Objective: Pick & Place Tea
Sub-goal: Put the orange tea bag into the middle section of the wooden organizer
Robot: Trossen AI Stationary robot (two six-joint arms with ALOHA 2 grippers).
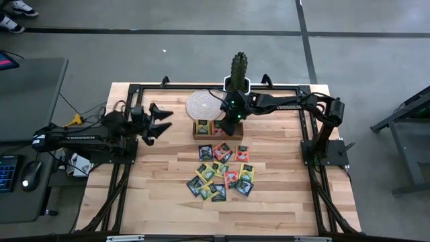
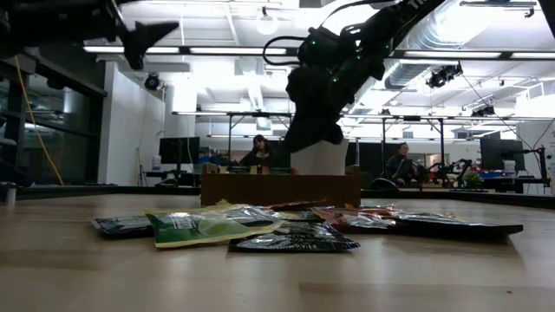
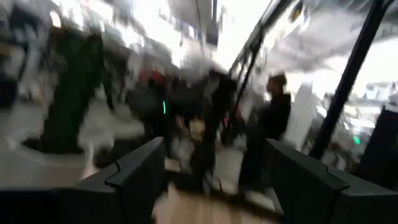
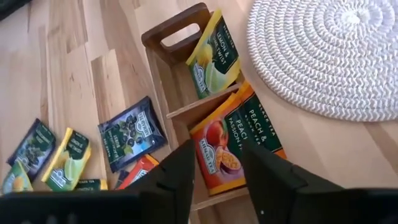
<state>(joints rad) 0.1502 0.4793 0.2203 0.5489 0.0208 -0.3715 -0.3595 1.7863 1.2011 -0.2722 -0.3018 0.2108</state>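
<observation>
Right tool [image 4: 217, 180]: poised over the wooden tray, fingers apart, clamped on nothing; orange-red peach packet visible in the gap between them.
Right tool from above [image 1: 232, 115]: at the tray's right end, fingertips hidden under the wrist.
Left tool [image 1: 161, 123]: raised over the counter's left side, well away from the tea, fingers [image 3: 140, 171] spread wide and empty.
Left wrist view: blurred; only dark shapes and bright ceiling beyond the fingers.
Wooden tray [image 4: 177, 37]: beside the woven mat, near end cut off behind the right tool, so the last compartment unreadable.
Yellow lemon packet [image 4: 214, 53]: leaning tilted in the compartment by the tray's handle.
Orange-red peach packet [image 4: 236, 140]: lying in the middle compartment, one corner over the divider.
Loose tea packets [image 1: 222, 171]: scattered pile on the counter [image 1: 161, 195] in front of the tray, overlapping; exact count impossible to tell.
Dark blue-black packet [image 4: 130, 132]: flat on the counter just beside the tray.
Woven mat [image 1: 203, 105]: round, white, partly covered by the right arm.
Cactus [image 1: 239, 69]: upright at the counter's far edge, behind the tray.
Low view: tray plainly visible behind the packets, labels illegible.
People [image 2: 258, 152]: two seated figures far behind the counter, small and dim.
</observation>
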